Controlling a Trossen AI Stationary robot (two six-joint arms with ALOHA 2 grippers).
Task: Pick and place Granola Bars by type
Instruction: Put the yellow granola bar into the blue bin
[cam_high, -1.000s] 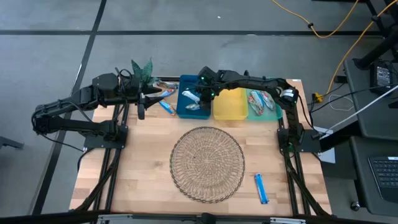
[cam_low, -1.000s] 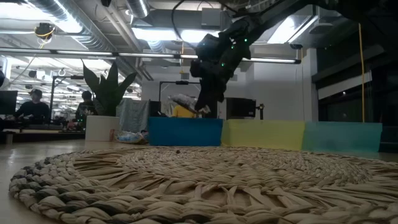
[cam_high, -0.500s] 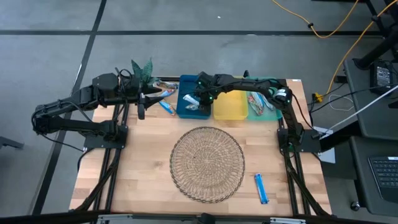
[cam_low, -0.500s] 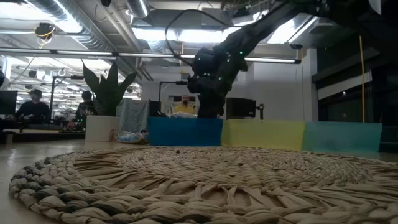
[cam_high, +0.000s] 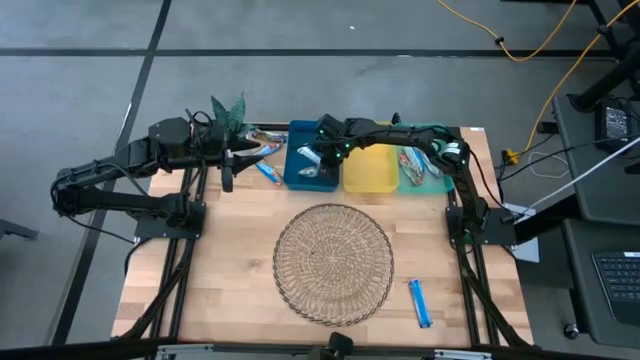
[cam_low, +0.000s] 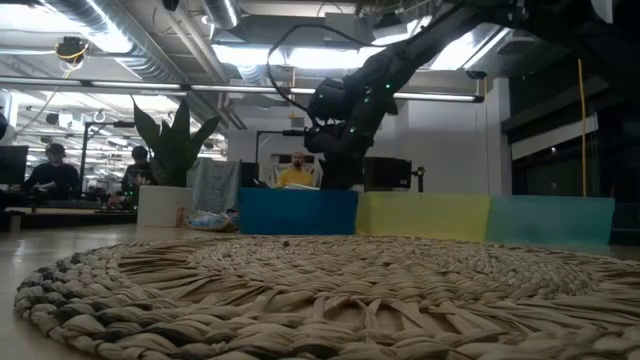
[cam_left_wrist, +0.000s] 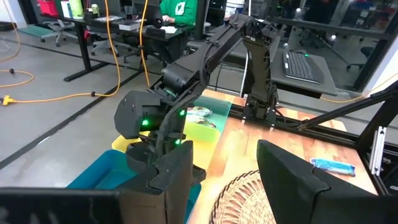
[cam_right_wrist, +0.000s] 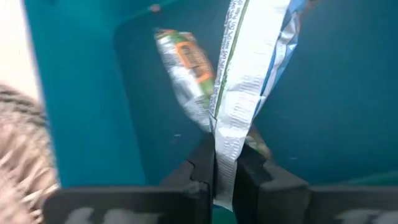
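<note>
Right claw (cam_right_wrist: 224, 171): reaches over the blue tray (cam_high: 296, 172) at the far edge of the bench (cam_high: 235, 270), its fingers pinched tight on the end of a silver-white granola bar (cam_right_wrist: 242, 93) that hangs just above the tray floor.
Bar in blue tray: another wrapped bar (cam_right_wrist: 186, 71), silver with an orange-green label, lies on the tray floor just beside the held one.
Left claw (cam_high: 228, 170): waits over the bench's far left part, fingers partly open with nothing between them.
Loose bars: a small pile (cam_high: 262, 150) lies near the left claw; one blue bar (cam_high: 420, 302) lies alone, well apart, near the front right.
Other trays: yellow tray (cam_high: 370, 178) touches the blue one; teal tray (cam_high: 440, 182) holds several bars (cam_high: 418, 162).
Wicker mat (cam_high: 333, 263): sits mid-bench.
</note>
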